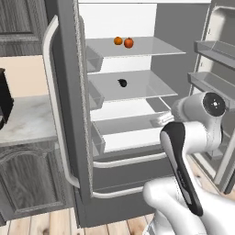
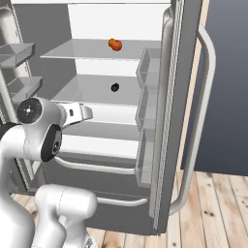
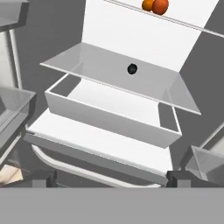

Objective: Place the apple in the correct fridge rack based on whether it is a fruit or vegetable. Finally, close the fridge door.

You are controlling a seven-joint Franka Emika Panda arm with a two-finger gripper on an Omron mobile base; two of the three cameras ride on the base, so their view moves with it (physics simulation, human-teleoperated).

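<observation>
The apple (image 1: 129,42) (image 2: 116,45) (image 3: 160,6) is small and orange-red. It rests on the fridge rack (image 1: 158,46) (image 2: 72,49) (image 3: 188,25), the topmost pale shelf, close to a paler orange fruit (image 1: 118,41) (image 3: 148,4) beside it. My gripper (image 3: 111,179) is open, its two dark tips far apart with nothing between them. It hangs in front of the open fridge at about drawer height, well below the apple. The white hand (image 1: 163,118) (image 2: 80,112) shows past the arm's elbow.
A small black object (image 1: 122,83) (image 2: 115,87) (image 3: 132,68) lies on the middle shelf. Below it is a white drawer (image 3: 109,118). Both fridge doors stand open: the left one (image 1: 64,114) with a long handle, the right one (image 2: 186,97). Door bins (image 1: 215,48) flank the opening. A counter (image 1: 27,119) lies to the left.
</observation>
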